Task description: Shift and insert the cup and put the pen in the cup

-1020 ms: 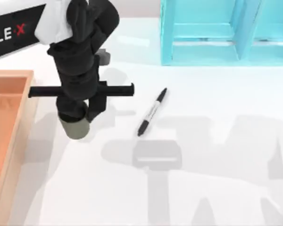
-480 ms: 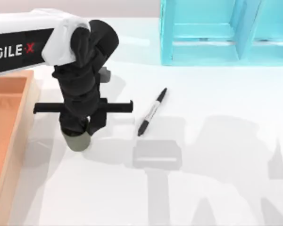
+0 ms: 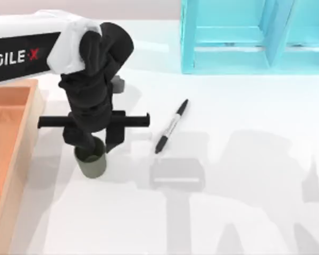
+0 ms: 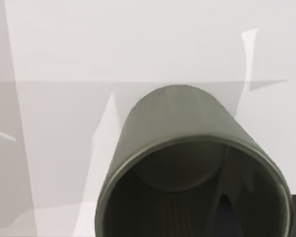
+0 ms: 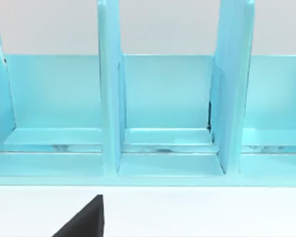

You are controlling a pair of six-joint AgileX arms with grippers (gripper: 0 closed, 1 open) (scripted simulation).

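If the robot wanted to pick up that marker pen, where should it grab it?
Best at the white-grey middle of the pen, coming straight down from above. It lies flat on the table, slanted, so the fingers should close across its thin barrel, with free room on both sides.

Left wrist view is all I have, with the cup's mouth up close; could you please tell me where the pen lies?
Observer: The pen lies flat on the white table, off to the right of the cup and apart from it.
Operator: Thank you. What is on the cup's other side?
Observer: An orange tray along the table's left edge.
Operator: And where are the arms?
Observer: The left gripper is directly over the cup; the right arm is parked facing a light-blue rack.
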